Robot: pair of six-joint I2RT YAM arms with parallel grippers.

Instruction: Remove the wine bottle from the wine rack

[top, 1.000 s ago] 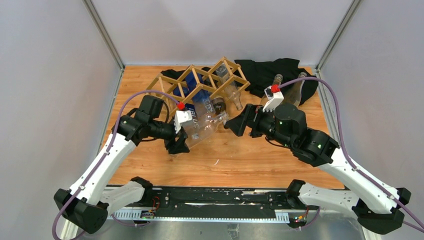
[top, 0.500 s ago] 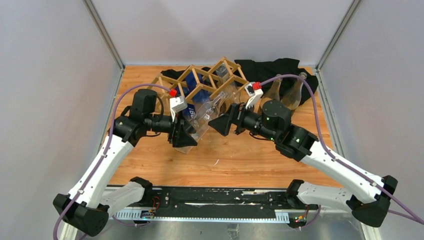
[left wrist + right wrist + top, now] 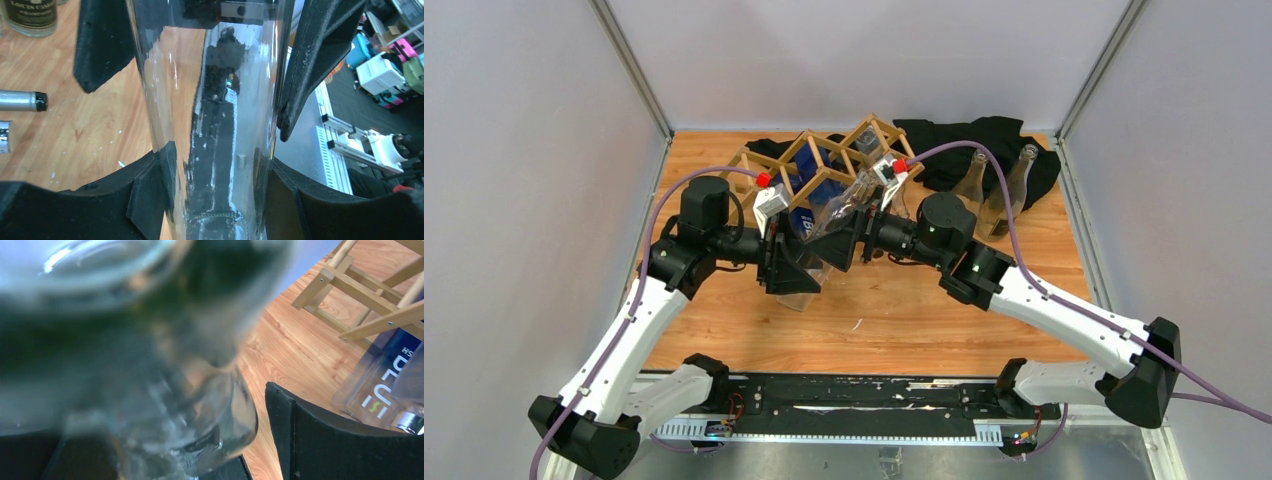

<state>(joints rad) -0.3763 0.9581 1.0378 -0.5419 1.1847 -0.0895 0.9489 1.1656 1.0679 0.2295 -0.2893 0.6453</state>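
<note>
Your left pincer (image 3: 792,268) was clamped on the lower body of the clear wine bottle (image 3: 832,218), with one pad on each side of the glass. Your right pincer (image 3: 839,243) stood wide open, straddling the same bottle higher up, with a gap showing beside one finger (image 3: 350,440). The wine rack (image 3: 824,160) stood at 12 o'clock on the surface (image 3: 904,310). The bottle was tilted at the rack's 6 o'clock side, neck pointing to 1 o'clock. You could not tell whether the neck cleared the sticks.
</note>
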